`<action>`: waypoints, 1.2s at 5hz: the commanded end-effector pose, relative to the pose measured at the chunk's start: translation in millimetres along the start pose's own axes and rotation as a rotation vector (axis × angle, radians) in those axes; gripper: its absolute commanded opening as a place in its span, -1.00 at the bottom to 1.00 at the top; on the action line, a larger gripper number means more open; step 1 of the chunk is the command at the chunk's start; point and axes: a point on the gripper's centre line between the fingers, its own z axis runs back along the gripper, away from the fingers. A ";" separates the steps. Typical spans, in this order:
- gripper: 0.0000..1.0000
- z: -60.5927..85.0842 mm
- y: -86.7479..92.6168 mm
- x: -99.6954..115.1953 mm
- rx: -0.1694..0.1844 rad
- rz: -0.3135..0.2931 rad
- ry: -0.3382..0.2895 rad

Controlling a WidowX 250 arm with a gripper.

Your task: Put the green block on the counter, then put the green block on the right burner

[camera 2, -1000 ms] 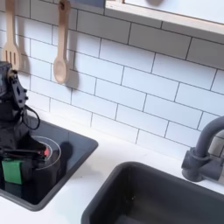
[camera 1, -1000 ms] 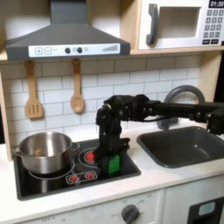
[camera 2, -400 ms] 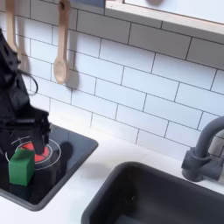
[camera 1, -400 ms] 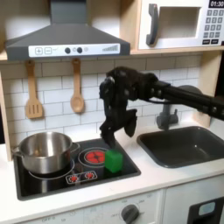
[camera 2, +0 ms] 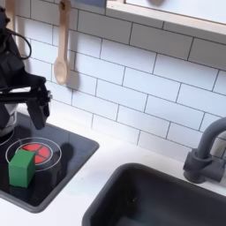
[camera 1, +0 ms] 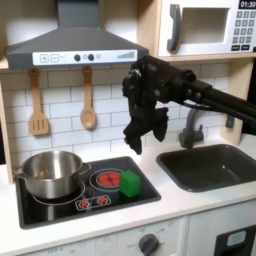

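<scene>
On the black hob [camera 1: 60, 208] the green block [camera 1: 130, 183] is seen in the first exterior view. It is a small, smooth, bright green cube. It sits just beside the red rings of the right burner [camera 1: 106, 180], at the edge of the rings nearest the first exterior view's right. In the second exterior view the block [camera 2: 21, 166] is seen beside the burner [camera 2: 37, 150] too, at the front of the rings.

One block is counted. One silver pot [camera 1: 50, 172] is seen on the hob at the first exterior view's left. Two wooden tools are hung on the tiled wall, a slotted turner [camera 1: 38, 104] and a spoon [camera 1: 88, 99]. One sink [camera 1: 212, 165] and one grey tap [camera 1: 193, 124] are seen at the first exterior view's right.

The gripper [camera 1: 135, 138] is held up in the air, well above the block, and nothing is held in it. Its fingers [camera 2: 41, 112] are seen spread apart in the second exterior view.

A strip of cream counter [camera 1: 165, 205] is seen between the hob and the sink. The block is near the hob's edge on that side. Open room is seen all round the block
</scene>
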 end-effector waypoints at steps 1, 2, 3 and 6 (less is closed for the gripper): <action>1.00 3.9 -9.7 -26.8 0.021 -0.097 0.080; 1.00 0.4 -9.1 -29.2 0.012 -0.093 0.091; 1.00 0.2 -9.3 -29.2 0.013 -0.099 0.091; 1.00 0.2 -9.1 -29.3 0.015 -0.099 0.092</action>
